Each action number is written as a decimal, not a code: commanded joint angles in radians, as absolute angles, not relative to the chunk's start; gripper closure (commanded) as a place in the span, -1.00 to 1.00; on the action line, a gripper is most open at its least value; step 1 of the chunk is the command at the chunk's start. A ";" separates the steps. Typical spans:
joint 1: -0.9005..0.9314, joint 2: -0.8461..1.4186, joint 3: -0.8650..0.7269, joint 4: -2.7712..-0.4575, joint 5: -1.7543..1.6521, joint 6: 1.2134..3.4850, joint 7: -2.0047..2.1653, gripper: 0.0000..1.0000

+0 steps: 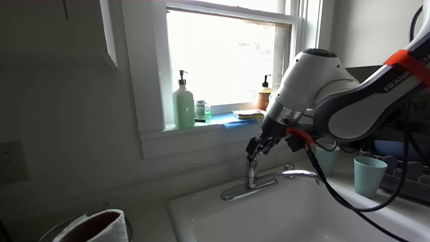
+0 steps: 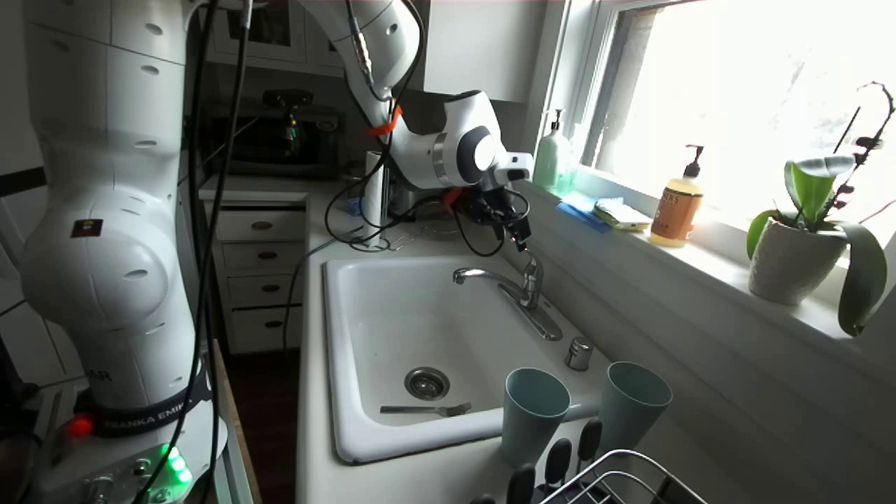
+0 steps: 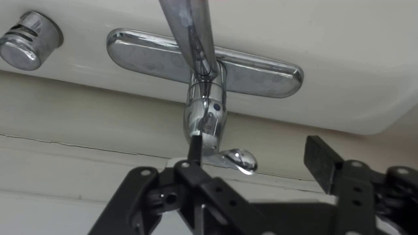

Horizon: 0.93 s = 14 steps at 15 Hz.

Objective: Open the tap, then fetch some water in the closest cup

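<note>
1. Tap [image 1: 251, 178] stood on the ledge of the sink [image 1: 262, 213], below the window [image 1: 220, 60].
2. Gripper [image 3: 256, 155] had fingers spread, the lever [image 3: 242, 160] showing between them.
3. Cup [image 1: 369, 178] and another tumbler [image 1: 326, 161] stood on the counter [image 2: 434, 477] beside the sink.

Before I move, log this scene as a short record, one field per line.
Tool: black two-pronged claw, open, chrome lever handle seen in its gap, contact unclear
Fixture: chrome sink faucet with long curved spout
Flow: no water visible at the spout
Basin: white sink holding a metal fork
Drinkware: pale blue-green tapered tumbler, similar tumbler nearby, both upright beside the sink
Background: pale-green pump bottle, orange-labelled pump bottle
</note>
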<state>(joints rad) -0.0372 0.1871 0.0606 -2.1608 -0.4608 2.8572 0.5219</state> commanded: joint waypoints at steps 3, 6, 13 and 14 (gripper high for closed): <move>-0.023 0.231 0.050 -2.105 -0.479 2.839 0.546 0.27; -0.020 0.230 0.038 -2.102 -0.485 2.840 0.547 0.67; -0.015 0.224 0.021 -2.086 -0.500 2.827 0.548 0.87; -0.016 0.225 0.022 -2.081 -0.498 2.826 0.546 0.88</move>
